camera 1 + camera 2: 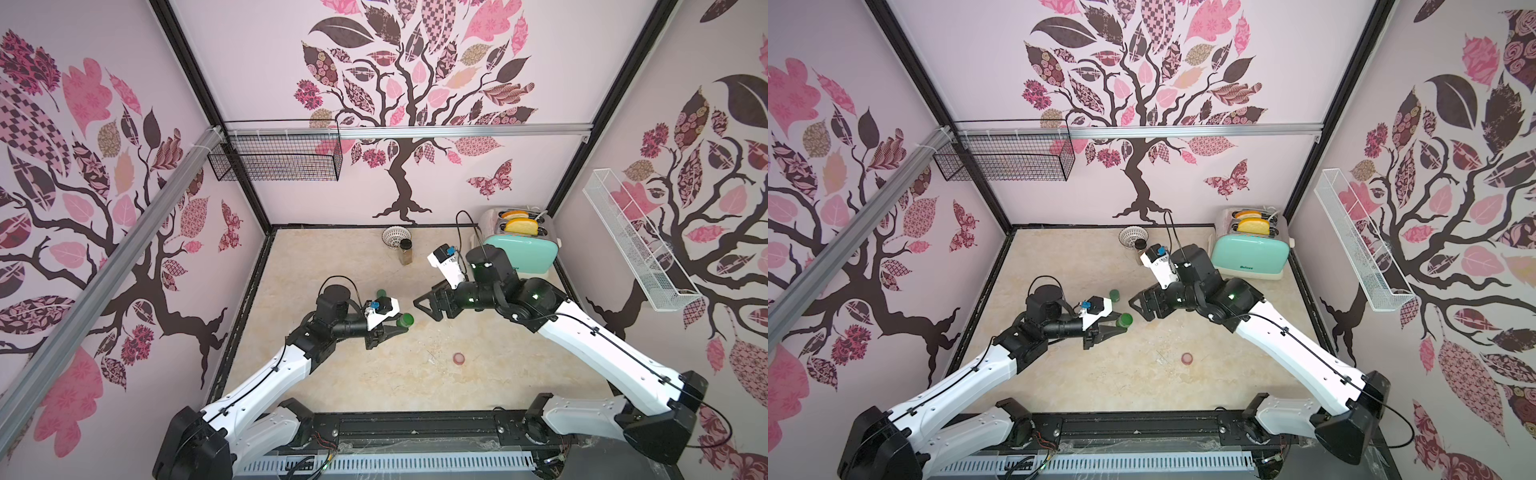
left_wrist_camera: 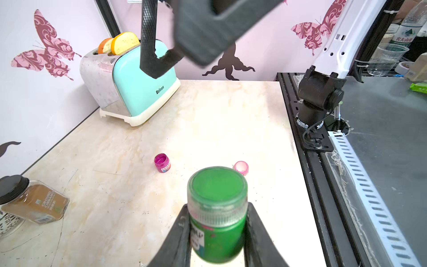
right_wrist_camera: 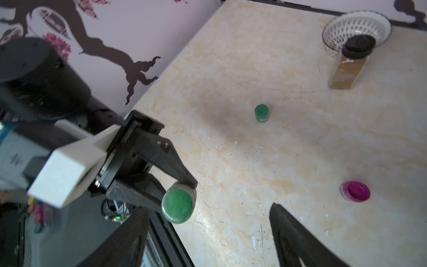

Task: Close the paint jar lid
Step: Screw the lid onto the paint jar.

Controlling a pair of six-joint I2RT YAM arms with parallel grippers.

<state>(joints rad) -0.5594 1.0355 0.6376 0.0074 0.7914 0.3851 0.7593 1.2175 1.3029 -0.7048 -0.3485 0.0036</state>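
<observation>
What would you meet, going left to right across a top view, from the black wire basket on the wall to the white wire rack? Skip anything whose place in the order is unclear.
black wire basket → standing green jar → lifted green paint jar → pink lid → toaster → white wire rack

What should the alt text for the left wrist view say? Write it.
The left tool grips a lidded green paint jar above a pale table. Beyond it sit an open pink jar, a loose pink lid and a mint toaster.
</observation>
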